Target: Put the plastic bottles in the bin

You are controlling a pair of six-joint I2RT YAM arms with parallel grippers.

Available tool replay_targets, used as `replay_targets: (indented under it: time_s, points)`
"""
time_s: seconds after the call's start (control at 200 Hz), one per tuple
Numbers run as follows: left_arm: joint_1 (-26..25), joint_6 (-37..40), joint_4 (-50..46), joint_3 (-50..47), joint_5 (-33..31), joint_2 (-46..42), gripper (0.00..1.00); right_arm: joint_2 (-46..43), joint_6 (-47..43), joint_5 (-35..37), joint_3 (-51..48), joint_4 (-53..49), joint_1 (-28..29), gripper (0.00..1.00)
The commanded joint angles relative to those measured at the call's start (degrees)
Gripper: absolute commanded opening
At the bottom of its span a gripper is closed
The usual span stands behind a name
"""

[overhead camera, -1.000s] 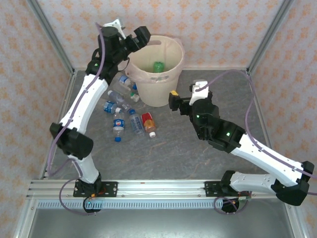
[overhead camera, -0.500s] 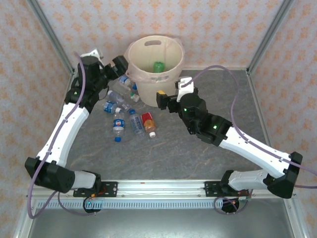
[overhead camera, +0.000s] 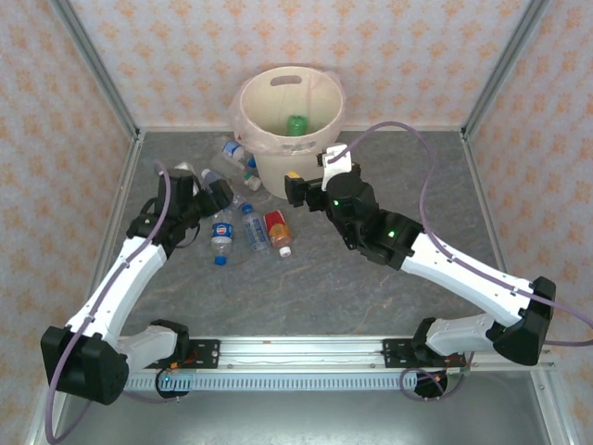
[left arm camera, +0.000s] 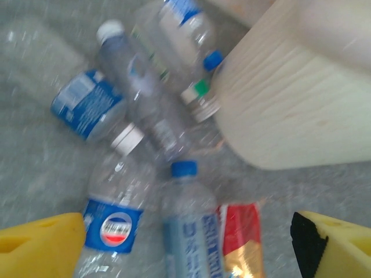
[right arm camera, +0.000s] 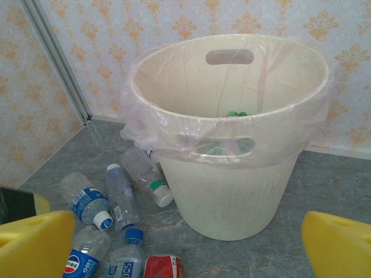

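Note:
The cream bin [overhead camera: 326, 100] with a clear liner stands at the back, a green bottle [overhead camera: 296, 124] lying inside it. Several plastic bottles lie on the table left of and in front of it: a blue-capped one [left arm camera: 188, 223], a round-logo one [left arm camera: 116, 217], a red-labelled one [left arm camera: 240, 234] and a white-capped one [right arm camera: 146, 174] against the bin wall. My left gripper [overhead camera: 220, 197] hovers open over the pile's left side, and its yellow fingertips [left arm camera: 40, 246] straddle the blue-capped bottle from above. My right gripper [overhead camera: 296, 190] is open just in front of the bin [right arm camera: 232, 191].
Patterned walls and metal frame posts [overhead camera: 97, 69] close in the back and sides. The grey table [overhead camera: 278, 287] is bare in front of the pile and to the right of the bin.
My left arm swung from the bin's rim down and toward the front to the bottle pile. My right gripper moved left and toward the bin's front wall.

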Motion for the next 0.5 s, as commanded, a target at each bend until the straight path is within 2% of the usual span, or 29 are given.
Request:
replay_targets:
  time_s: [0.0,0.23,0.496]
  points:
    - [0.2,-3.8,0.8,-4.6,0.4,-1.8,0.9,0.5,-1.2,0.3,2.2,1.0,-0.2,1.0]
    - [0.2,-6.9,2.6,-15.4,-2.2,-3.9,0.82,-0.1,-0.8,0.8,1.5,1.4,-0.2,1.0]
    - [0.2,-8.2,9.0,-22.6,2.2,-2.0,0.73,-0.4,-0.2,2.1,1.2,1.2,-0.2,1.0]
